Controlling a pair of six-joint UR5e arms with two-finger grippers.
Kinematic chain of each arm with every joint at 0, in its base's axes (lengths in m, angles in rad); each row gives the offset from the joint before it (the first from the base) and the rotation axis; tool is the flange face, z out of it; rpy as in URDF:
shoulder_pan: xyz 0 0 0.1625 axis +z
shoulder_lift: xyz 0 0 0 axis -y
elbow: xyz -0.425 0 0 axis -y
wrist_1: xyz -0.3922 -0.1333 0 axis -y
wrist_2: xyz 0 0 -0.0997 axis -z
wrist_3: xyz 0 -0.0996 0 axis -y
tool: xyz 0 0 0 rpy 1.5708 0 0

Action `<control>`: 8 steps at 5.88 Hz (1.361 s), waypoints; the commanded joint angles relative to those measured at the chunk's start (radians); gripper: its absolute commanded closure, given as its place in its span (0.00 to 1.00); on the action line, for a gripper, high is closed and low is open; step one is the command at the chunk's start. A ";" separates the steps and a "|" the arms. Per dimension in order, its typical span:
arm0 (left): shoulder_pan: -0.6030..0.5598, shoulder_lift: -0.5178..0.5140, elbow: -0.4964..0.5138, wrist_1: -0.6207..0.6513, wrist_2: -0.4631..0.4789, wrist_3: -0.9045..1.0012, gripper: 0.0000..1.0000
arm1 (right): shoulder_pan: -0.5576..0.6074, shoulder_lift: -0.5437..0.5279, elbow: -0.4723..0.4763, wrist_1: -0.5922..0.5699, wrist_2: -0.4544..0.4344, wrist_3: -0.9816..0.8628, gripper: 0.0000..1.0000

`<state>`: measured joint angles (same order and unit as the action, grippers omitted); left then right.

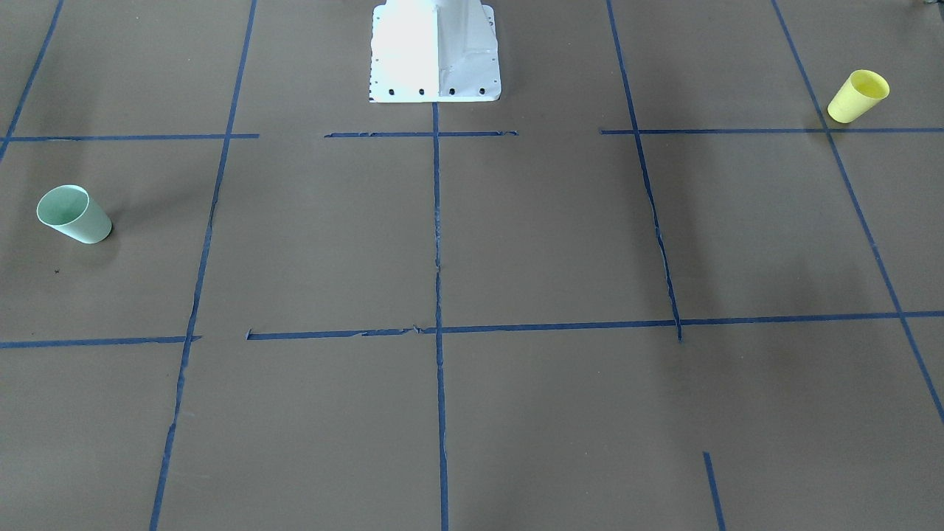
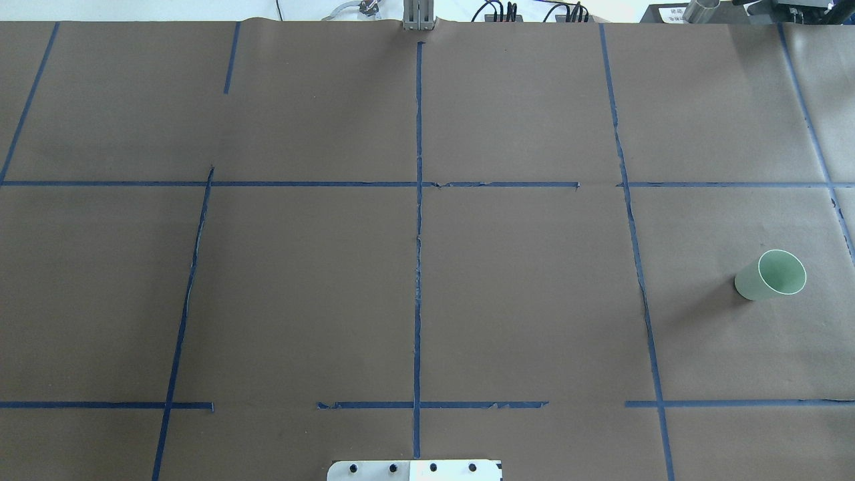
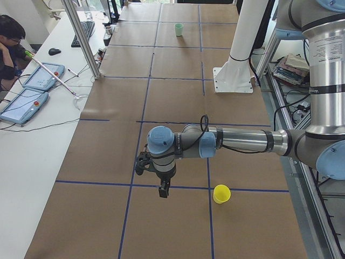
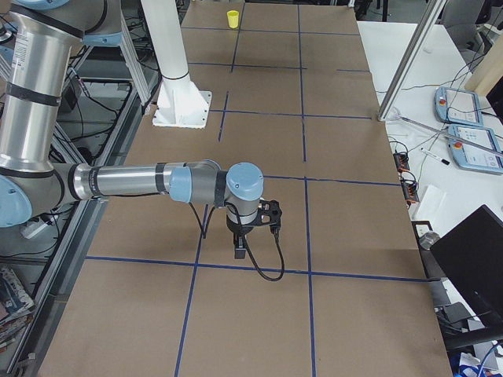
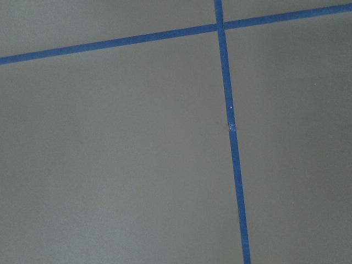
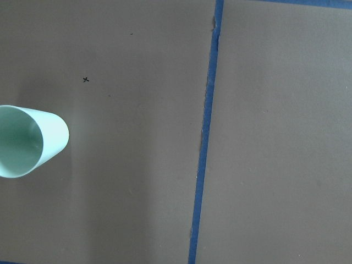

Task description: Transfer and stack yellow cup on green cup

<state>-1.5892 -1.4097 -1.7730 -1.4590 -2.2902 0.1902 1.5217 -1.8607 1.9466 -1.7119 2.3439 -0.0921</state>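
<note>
Only the side views catch the arms — the left pincer [image 3: 163, 190] hangs near the upright yellow cup [image 3: 221, 193], the right pincer [image 4: 239, 251] above a blue tape line [image 4: 141, 261]; how wide either stands, I cannot tell. The green cup [image 1: 74, 214] stands upright at the opposite end of the table [image 3: 172, 65].

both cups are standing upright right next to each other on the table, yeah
Not next to each other. In the front-facing view the yellow cup and the green cup stand upright at opposite ends of the table.
</note>
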 commanded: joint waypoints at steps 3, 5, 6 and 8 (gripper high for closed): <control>0.003 -0.015 -0.006 -0.010 0.006 -0.008 0.00 | 0.000 0.002 0.002 0.000 0.000 0.000 0.00; 0.002 -0.067 0.000 -0.174 0.000 -0.009 0.00 | 0.000 0.002 0.002 0.000 0.000 -0.001 0.00; 0.002 -0.060 -0.022 -0.181 -0.038 -0.002 0.00 | 0.000 0.000 0.003 0.002 0.000 -0.001 0.00; 0.078 -0.054 -0.064 -0.304 -0.038 -0.274 0.00 | 0.000 0.000 0.003 0.002 0.000 -0.001 0.00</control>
<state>-1.5566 -1.4668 -1.8191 -1.6966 -2.3287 0.0653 1.5217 -1.8599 1.9495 -1.7105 2.3439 -0.0936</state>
